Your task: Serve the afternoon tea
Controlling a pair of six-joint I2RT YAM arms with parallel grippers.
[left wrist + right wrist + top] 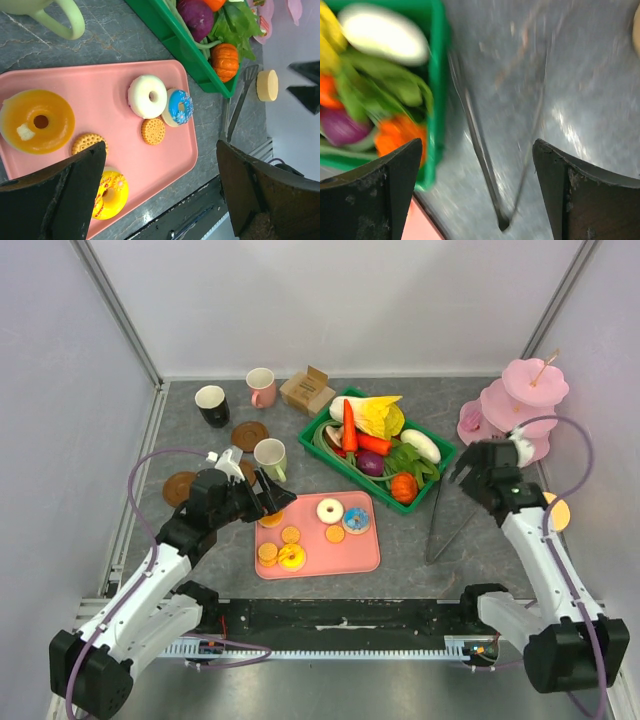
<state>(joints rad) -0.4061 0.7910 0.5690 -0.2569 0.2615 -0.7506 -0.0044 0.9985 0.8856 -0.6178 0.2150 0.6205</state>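
A pink tray holds a white donut, a blue donut, a yellow donut, an orange donut and round biscuits. My left gripper is open and empty above the tray's left end. In the left wrist view it hangs over the tray's near edge, with the yellow donut by its left finger. Black, pink and pale-green mugs and three brown coasters stand behind. My right gripper is open above metal tongs.
A green basket of toy vegetables sits at the centre back, a cardboard box behind it. A pink tiered stand stands at the far right. A pale round biscuit lies by the right arm. The right wrist view is blurred.
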